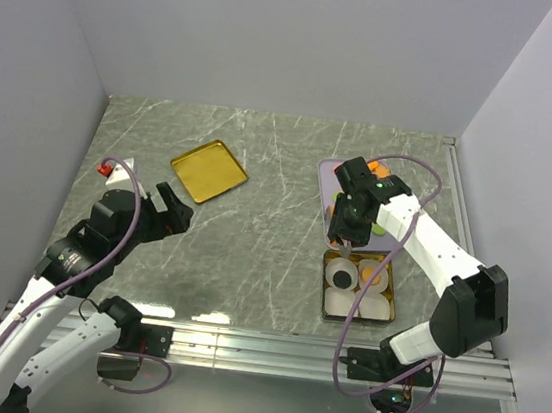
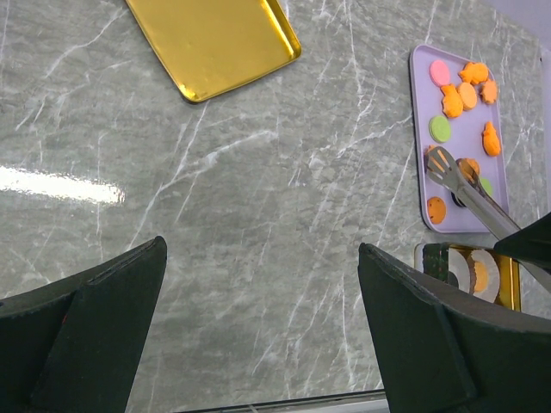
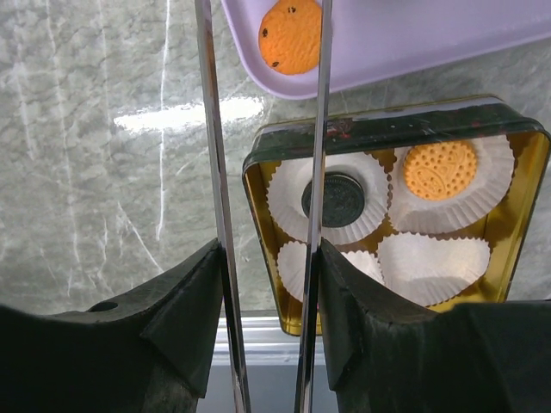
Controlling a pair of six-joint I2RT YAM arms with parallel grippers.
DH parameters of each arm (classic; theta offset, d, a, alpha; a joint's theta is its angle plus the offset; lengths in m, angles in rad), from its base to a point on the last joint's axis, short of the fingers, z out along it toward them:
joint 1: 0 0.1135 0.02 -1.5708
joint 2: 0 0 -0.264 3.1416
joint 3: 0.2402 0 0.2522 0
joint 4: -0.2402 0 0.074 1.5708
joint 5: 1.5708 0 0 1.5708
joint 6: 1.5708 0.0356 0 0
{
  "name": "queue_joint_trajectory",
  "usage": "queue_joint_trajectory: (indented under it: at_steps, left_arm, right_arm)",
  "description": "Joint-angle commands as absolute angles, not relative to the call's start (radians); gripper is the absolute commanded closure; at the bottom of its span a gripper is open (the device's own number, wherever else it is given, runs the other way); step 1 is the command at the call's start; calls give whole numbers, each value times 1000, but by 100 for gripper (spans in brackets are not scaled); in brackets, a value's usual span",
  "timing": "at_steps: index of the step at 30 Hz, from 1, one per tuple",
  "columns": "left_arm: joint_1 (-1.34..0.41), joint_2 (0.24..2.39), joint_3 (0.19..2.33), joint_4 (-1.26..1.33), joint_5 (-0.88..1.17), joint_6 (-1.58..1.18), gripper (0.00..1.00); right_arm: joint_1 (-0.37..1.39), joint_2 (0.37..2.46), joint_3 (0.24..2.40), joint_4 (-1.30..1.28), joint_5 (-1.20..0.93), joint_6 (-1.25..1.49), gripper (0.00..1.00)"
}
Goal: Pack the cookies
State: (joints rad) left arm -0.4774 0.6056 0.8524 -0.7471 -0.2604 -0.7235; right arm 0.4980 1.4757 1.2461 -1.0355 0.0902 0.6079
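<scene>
- Right gripper (image 3: 267, 284) clamped partway on steel tongs (image 3: 215, 172) — tips over the lavender tray (image 2: 465, 129), likely for the next pick.
- Cookies (image 2: 469, 90) mostly on that tray; two in paper cups (image 3: 435, 258) inside the tin (image 3: 396, 129).
- Left gripper (image 2: 263, 249) spread wide, empty — parked clear.

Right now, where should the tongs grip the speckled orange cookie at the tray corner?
Pinch two opposite edges of the cookie, coming down from above. It lies flat on the tray, and the raised rim beside it blocks a sideways approach.
</scene>
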Motion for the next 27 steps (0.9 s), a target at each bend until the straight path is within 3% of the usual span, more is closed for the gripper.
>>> queue_joint_trajectory:
  at_steps: [1, 10, 17, 27]
  left_arm:
    - [-477, 607, 865, -742, -273, -732, 1]
    - [-476, 604, 865, -742, -276, -733, 1]
    - [-477, 601, 865, -741, -276, -735, 0]
    - [-476, 609, 864, -738, -267, -729, 1]
  right_arm:
    - [505, 1489, 1308, -1006, 114, 595, 49]
    - [505, 1511, 1324, -1002, 112, 597, 51]
    - [505, 1516, 1325, -1002, 115, 594, 59]
    - [483, 1488, 1416, -1048, 138, 575, 61]
